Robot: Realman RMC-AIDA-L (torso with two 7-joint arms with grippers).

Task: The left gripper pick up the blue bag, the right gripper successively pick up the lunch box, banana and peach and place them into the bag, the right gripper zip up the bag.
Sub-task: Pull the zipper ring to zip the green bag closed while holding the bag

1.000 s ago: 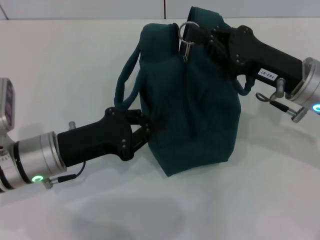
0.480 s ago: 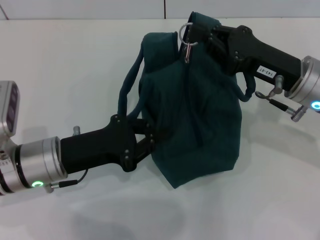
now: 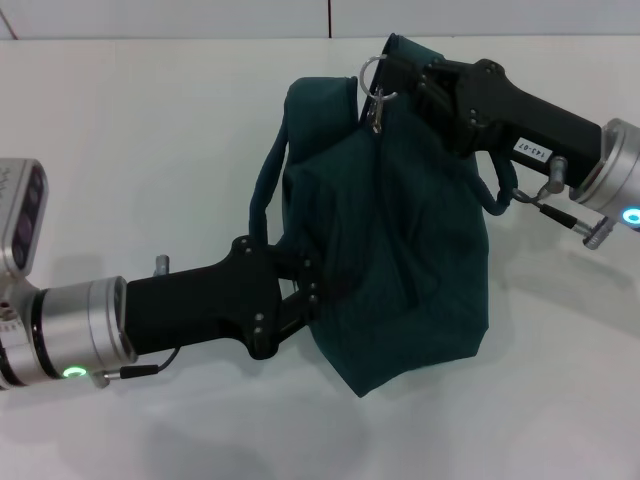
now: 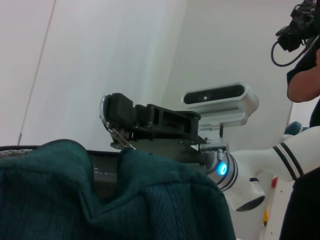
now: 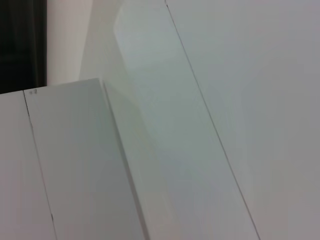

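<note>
The blue bag point(image 3: 400, 230) stands slumped on the white table point(image 3: 120, 130), its handle looping out at the left. My left gripper point(image 3: 312, 290) is shut on the fabric of the bag's lower left side. At the bag's top my right gripper point(image 3: 398, 76) is shut on the ring zip pull point(image 3: 372, 74). The left wrist view shows the bag point(image 4: 150, 200) from close by, with the right gripper point(image 4: 116, 116) above its top edge, holding the ring point(image 4: 104, 111). The lunch box, banana and peach are out of view.
The table's back edge meets a white wall just behind the bag. Past the bag, the left wrist view shows the right arm's wrist camera point(image 4: 220, 100) and a person point(image 4: 305, 60) at the side. White panels and a dark area at the top left appear in the right wrist view.
My left gripper has pushed rightward and nearer, and the bag's bottom has shifted with it. The right gripper has stayed at the zip ring, barely moving.
</note>
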